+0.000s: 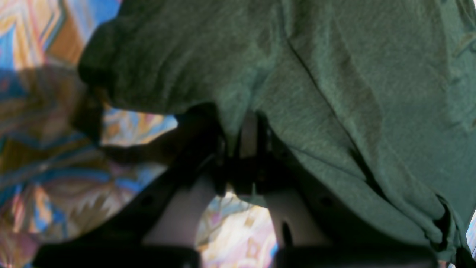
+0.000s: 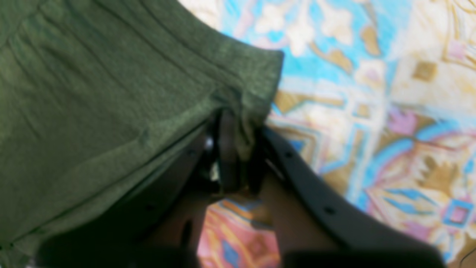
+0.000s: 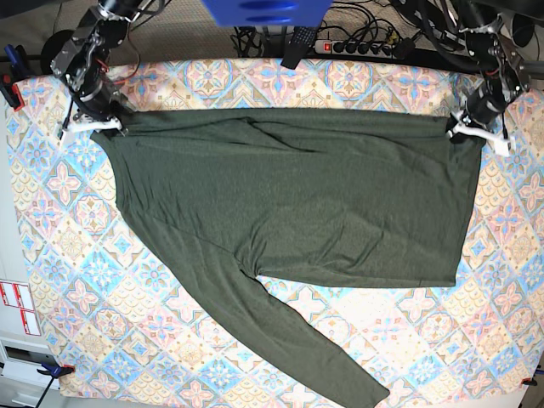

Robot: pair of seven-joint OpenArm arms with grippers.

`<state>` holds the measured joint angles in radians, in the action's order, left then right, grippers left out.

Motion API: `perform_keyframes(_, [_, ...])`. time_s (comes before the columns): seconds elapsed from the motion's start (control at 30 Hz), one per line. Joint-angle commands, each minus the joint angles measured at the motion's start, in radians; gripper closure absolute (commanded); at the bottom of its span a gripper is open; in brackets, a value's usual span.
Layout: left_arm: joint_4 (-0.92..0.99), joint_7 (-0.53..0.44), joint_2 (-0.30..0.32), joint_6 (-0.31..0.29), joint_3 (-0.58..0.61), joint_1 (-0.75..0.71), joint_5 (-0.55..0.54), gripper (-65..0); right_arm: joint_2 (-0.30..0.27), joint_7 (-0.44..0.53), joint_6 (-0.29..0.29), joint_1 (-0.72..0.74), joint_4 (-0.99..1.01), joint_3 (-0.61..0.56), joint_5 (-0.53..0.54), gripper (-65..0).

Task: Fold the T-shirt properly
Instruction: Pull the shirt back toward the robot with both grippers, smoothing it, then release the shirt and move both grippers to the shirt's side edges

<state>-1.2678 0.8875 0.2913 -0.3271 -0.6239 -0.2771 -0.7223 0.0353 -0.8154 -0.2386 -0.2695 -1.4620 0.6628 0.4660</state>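
We see T-shirt (image 3: pixel 297 204) spread on patterned cloth (image 3: pixel 76 280); left gripper (image 3: pixel 476 129) and right gripper (image 3: pixel 95 124) clenched on its top corners.

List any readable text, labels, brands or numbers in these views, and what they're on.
No text can be read in any view.
T-shirt: plain, no print, tag or logo showing.
Red-and-white stickers at the left edge of the base view: markings too small to read.
Power strip at the top edge: no legible markings.
Patterned tablecloth: ornamental tiles only, no lettering.
Both wrist views are blurred and show only fabric, cloth pattern and gripper parts.
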Motion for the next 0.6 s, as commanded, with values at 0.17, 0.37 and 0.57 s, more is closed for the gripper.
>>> perform_keyframes(0.17, [-0.019, 0.014, 0.016, 0.023, -0.006, -0.055, 0.03, 0.0, -0.008, 0.017, -0.009, -0.03, -0.018, 0.013, -0.013, -3.5])
perform_keyframes(0.37, [-0.066, 0.014, 0.016, 0.023, -0.006, -0.101, -0.023, 0.0, 0.005, 0.017, -0.009, -0.03, -0.018, 0.008, -0.014, -3.8])
perform_keyframes(0.57, [-0.075, 0.015, 0.018, 0.023, -0.006, -0.101, -0.023, 0.0, 0.005, -0.042, -0.009, -0.044, -0.024, 0.013, -0.014, -8.6])
